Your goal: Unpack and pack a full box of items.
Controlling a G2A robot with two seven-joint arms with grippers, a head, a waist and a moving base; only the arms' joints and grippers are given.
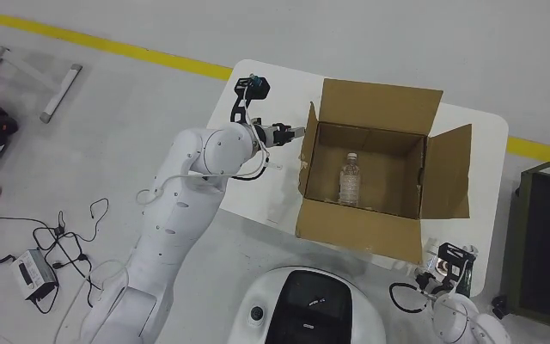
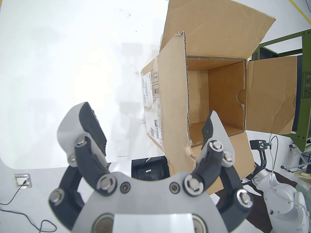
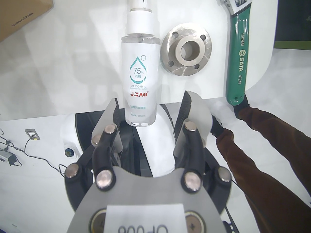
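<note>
Open box holds one clear bottle; left gripper spread wide by its torn flap, right gripper spread wide, spray bottle base between fingers at table edge.

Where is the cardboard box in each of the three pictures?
Top view: the box sits mid-table, flaps open, with a bottle inside.
Left wrist view: the box is just beyond the open left tool, with its torn side flap nearest.
Right wrist view: one corner of the box lies past the spray bottle.
Shared landmark: the white table.
</note>
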